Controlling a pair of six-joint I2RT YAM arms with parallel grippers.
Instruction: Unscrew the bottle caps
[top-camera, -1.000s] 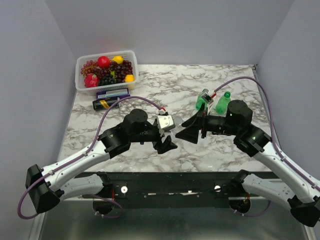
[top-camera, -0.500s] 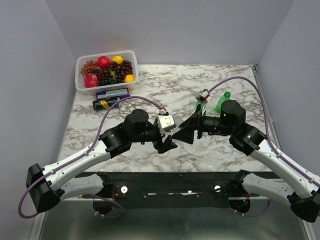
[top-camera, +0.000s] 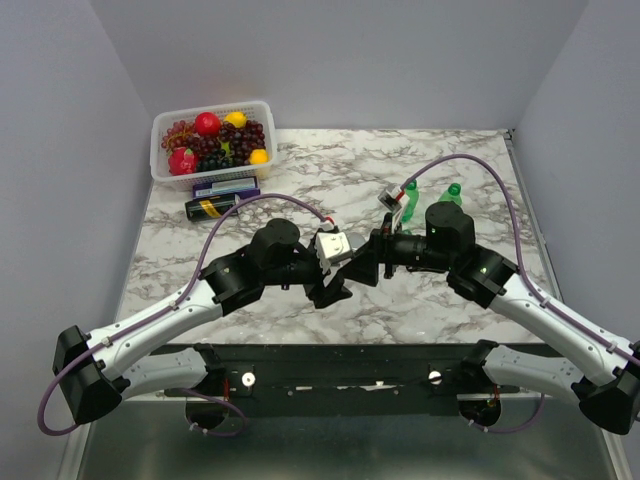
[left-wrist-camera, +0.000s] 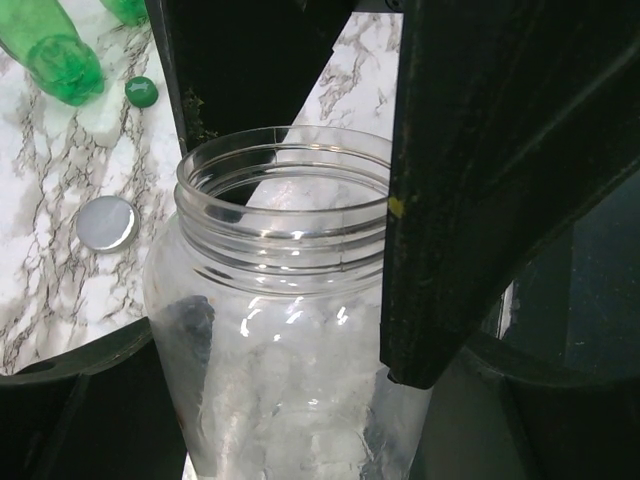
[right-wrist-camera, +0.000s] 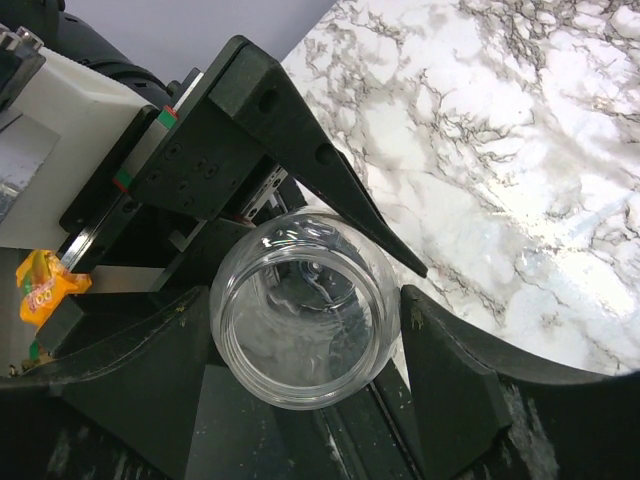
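Above the marble table (top-camera: 300, 170), the left gripper (top-camera: 333, 287) is clamped on the clear bottle (left-wrist-camera: 280, 300), which has an open mouth. The right gripper (right-wrist-camera: 305, 305) holds its fingers apart, one on each side of this mouth. Two green bottles (top-camera: 410, 197) are farther back. A grey cap (left-wrist-camera: 107, 222) and a green cap (left-wrist-camera: 141, 92) lie on the table.

Bottle (left-wrist-camera: 280, 330) in L hand (top-camera: 338, 283) (caps (left-wrist-camera: 107, 222) beside)

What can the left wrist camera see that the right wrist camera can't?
Only the left wrist view: a silvery cap and a green cap lying loose on the table, near a green bottle. Only the right wrist view: a white housing with an orange tag. Both: the clear bottle, its mouth open and capless.
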